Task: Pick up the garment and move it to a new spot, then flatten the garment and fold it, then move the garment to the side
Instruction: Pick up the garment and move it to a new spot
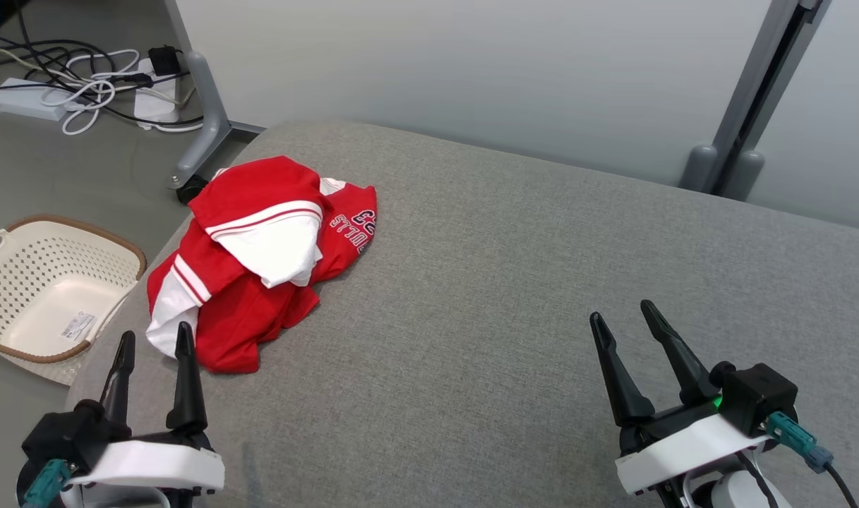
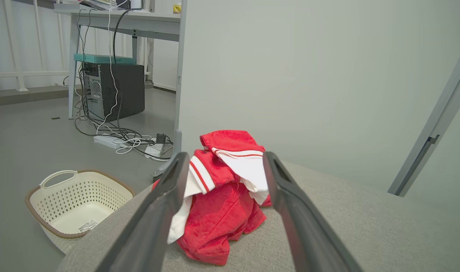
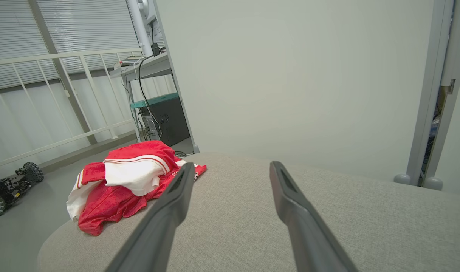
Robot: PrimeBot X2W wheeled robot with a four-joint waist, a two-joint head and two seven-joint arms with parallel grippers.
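Head view: the red-and-white garment (image 1: 260, 261) lies crumpled at 10 o'clock on the grey cushion (image 1: 507, 296), by its left edge. Its long axis runs from 7 to 1 o'clock, lettered end toward 1. The left gripper (image 1: 155, 331), at 7 o'clock, is just beside it. The right gripper (image 1: 621, 311), at 4 o'clock, is well apart. Both have jaws spread, holding nothing. A basket (image 1: 83, 227) sits on the floor at 9 o'clock.

Left wrist view: the garment is heaped up between the spread fingers, and a computer tower (image 2: 114, 90) stands at 10 o'clock.

Right wrist view: the garment lies at 9 o'clock, with a small wheeled machine (image 3: 6, 187) on the floor beyond it.
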